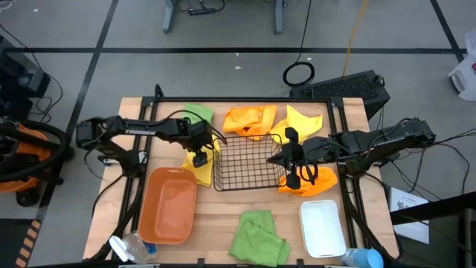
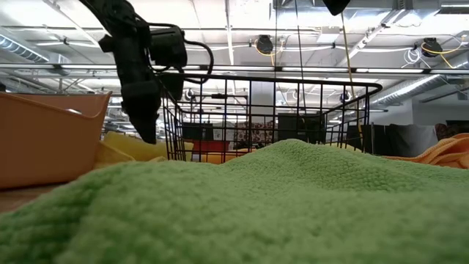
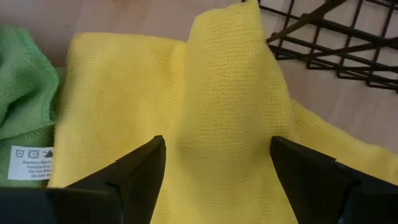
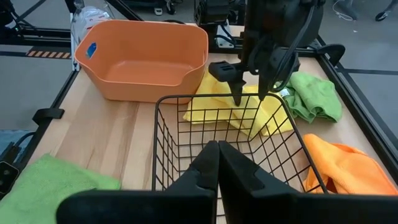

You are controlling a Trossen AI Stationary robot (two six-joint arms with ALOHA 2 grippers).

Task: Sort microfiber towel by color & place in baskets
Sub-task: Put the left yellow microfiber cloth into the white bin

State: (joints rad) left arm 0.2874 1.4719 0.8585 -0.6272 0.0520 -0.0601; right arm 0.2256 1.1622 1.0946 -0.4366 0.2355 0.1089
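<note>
- My left claw (image 1: 199, 158) hangs just over a yellow towel (image 3: 186, 118); my two fingers (image 3: 134, 168) stand wide apart, one on each side of a raised fold, and they hold nothing
- That yellow towel lies on the wooden table (image 1: 216, 205), between the orange bin (image 1: 168, 205) and the black wire basket (image 1: 249, 161); one green towel (image 1: 197, 115) lies just beside it, at the far edge
- My right claw (image 4: 217, 163) is shut tight with nothing in it; it waits at the other side of the black wire basket
- Both the basket and the orange bin have nothing in them; the white bin (image 1: 323, 227) too
- An orange towel (image 1: 250, 120) and another yellow towel (image 1: 305, 123) lie behind the basket; a second orange towel (image 1: 316, 182) lies under my right arm
- A second green towel (image 1: 256, 237) lies at the near edge, between the orange bin and the white bin
</note>
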